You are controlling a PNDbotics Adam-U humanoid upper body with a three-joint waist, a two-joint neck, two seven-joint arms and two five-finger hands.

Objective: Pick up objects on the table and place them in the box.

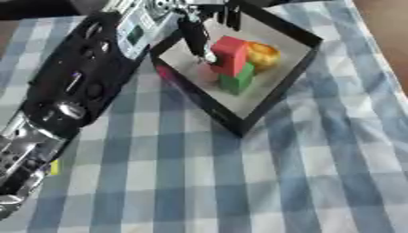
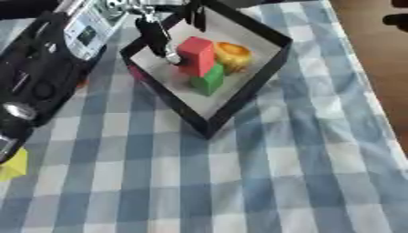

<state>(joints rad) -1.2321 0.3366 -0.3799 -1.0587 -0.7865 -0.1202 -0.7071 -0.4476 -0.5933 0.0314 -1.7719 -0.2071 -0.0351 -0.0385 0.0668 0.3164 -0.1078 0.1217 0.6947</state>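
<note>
While the left arm reaches across to the far side of the table, the scene reads as follows.

Step in hand: the placing stage, by my judgement; the left robot hand (image 1: 199, 34) is over the box (image 1: 275, 98) with its dark fingers slanting inside, beside the red block (image 1: 231, 54).

Left robot hand state: fingers look straight and slanted in toward the red block, one tip touching or just beside the red block; whether it pinches the block I cannot tell for certain (the tips blur into the block's edge), though nothing appears curled round it.

Right robot hand: dark fingers just showing at the top right edge of the right eye view.

Box: black-walled, pale floor, near the far edge of the table (image 1: 239, 182), turned so one corner points toward the near edge.

Contents: the red block stands on or against a green block (image 1: 237, 81); a yellow-orange rounded thing (image 2: 232, 54) lies just beside them toward the right wall.

Left over: a small yellow thing (image 2: 14, 166) shows at the left edge of the table, partly hidden by the arm; something pink (image 1: 165, 72) peeks just outside the box's left wall.

Next move calls for: lifting the fingers straight up clear of the box wall without nudging the stacked blocks, then swinging back toward the left edge for the yellow thing.
</note>
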